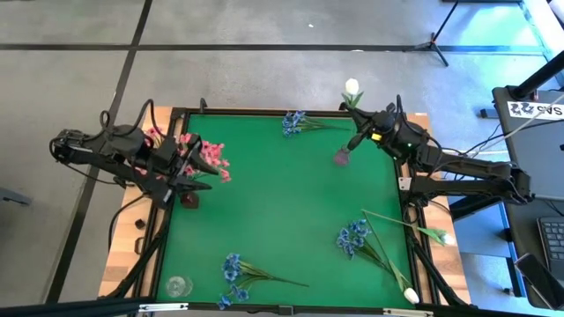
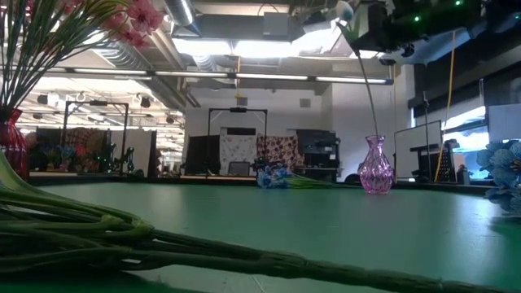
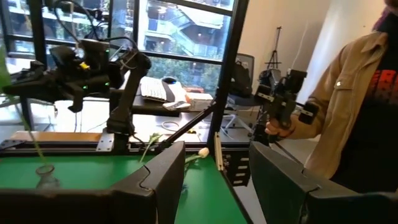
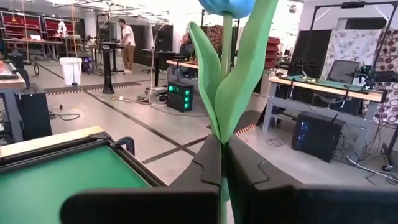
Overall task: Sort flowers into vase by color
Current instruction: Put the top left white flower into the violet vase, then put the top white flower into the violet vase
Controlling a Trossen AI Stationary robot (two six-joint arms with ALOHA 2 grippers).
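Two arms over the green table (image 1: 282,220). R gripper (image 1: 359,134) sits at the far right corner, above the pink glass vase (image 1: 342,157); fingers clamped tight on the stem of a white tulip (image 1: 352,87), no gap between them in the wrist view, leaves (image 4: 233,81) sticking up out of the grip. Bud lies beyond the table's far edge in the high view. In the low view the thin stem (image 2: 370,106) hangs down from the gripper to the mouth of that vase (image 2: 374,167); cannot tell if the tip is inside.

L gripper (image 1: 176,172) at the left edge, just beside the red vase (image 1: 189,199) w/ pink blossoms (image 1: 207,157) standing in it. Fingers (image 3: 161,180) partly open, nothing between them.

Loose on the table: blue sprig (image 1: 295,123) at the far edge, blue sprig (image 1: 236,273) near front left, blue sprig (image 1: 357,238) front right, white tulip (image 1: 410,295) at the front right corner, another white tulip (image 1: 448,238) off the right edge. Clear glass vase (image 1: 178,286) at front left corner, on the green.

Person in a tan sleeve (image 3: 348,99) stands past the table, holding a dark device (image 3: 283,102)
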